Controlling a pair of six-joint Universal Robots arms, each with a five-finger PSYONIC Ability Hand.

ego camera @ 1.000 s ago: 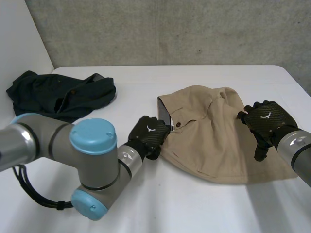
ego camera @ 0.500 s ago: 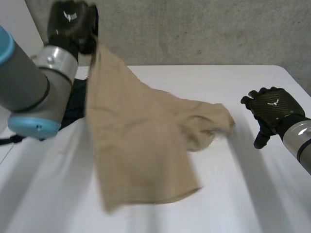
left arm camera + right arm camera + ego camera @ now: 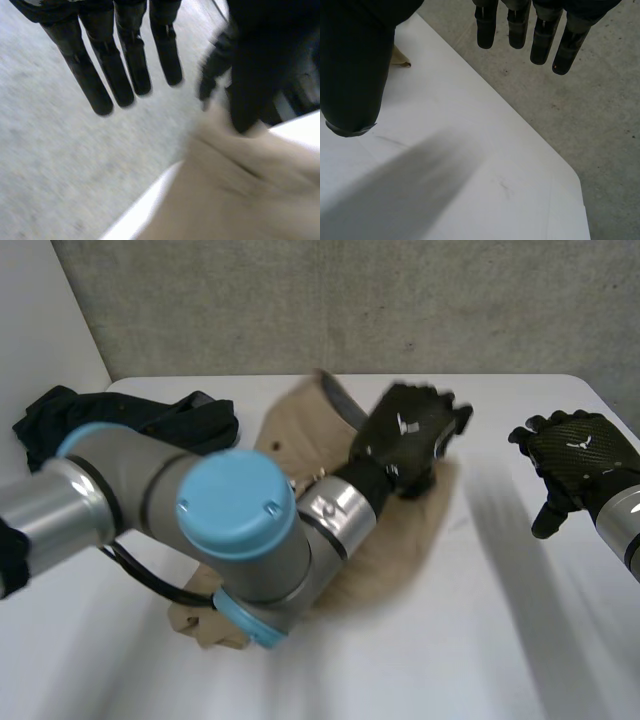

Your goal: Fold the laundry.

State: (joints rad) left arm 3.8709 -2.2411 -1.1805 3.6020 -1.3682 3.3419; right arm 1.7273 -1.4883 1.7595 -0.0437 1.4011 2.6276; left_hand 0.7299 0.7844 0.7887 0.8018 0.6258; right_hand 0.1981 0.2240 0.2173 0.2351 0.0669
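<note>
Tan garment (image 3: 290, 430) is lying rumpled on the bench (image 3: 480, 620); left hand (image 3: 410, 435) is hovering over it, fingers straight; right hand (image 3: 575, 455) is hanging apart, likewise released.

White flat-topped table (image 3: 500, 620) carries two items: a crumpled beige fabric garment (image 3: 285, 435) near its middle and a dark rumpled fabric garment (image 3: 50, 410) at its far left corner.

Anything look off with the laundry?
Yes: the tan cloth garment lies bunched and askew under the left arm, not spread flat. The left hand hovers open over it; the right hand is open, off the cloth.
</note>
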